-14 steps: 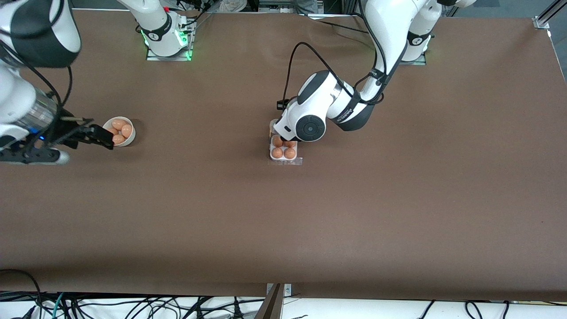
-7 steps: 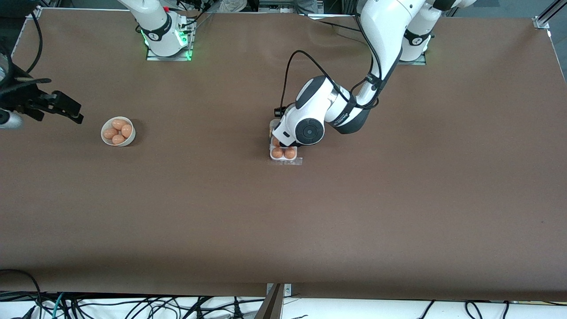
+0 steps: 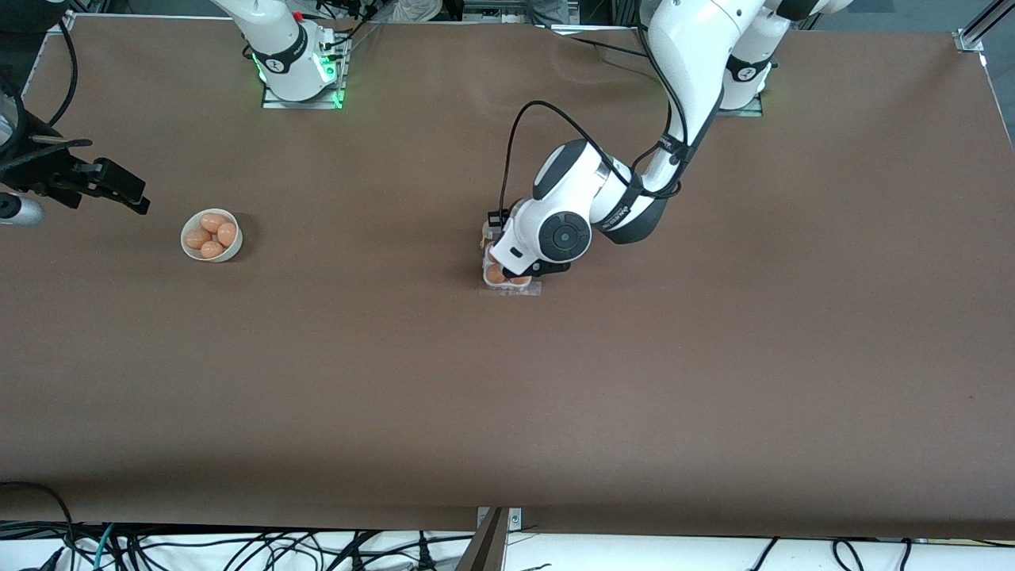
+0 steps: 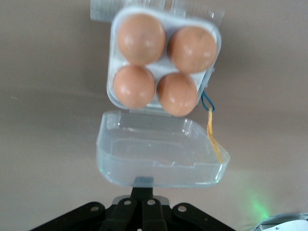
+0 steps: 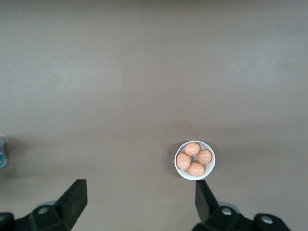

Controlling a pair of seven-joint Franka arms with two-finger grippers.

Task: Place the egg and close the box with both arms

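**Op:** At the right arm's end of the table, well away from the box, my right gripper is up in the air with its fingers spread wide and nothing between them. It's waiting. The bowl, four eggs in it, sits on the table toward the box from there.

**Eng:** And the box?

**Op:** The box is mid-table, mostly under my left arm's wrist in the front view. In the left wrist view, all four cells are filled with eggs, so I'd call the placing done. What's left is the lid: it's swung open and hangs off the hinge edge of the tray.

**Eng:** Left gripper?

**Op:** The left gripper is right at the lid's free edge, low over the box. The fingers look drawn close together, with a small tab on the lid's rim right at their tips. Whether they're actually pinching it, I can't tell.

**Eng:** Plan for the close?

**Op:** I'd swing the lid's free edge up and over in an arc about the hinge, not push it flat, otherwise the light tray slides. I'd keep clear of the egg tops. The yellow and blue strings at the box's corner could catch under the rim. I'd bring the right arm in to steady the tray before pressing down.
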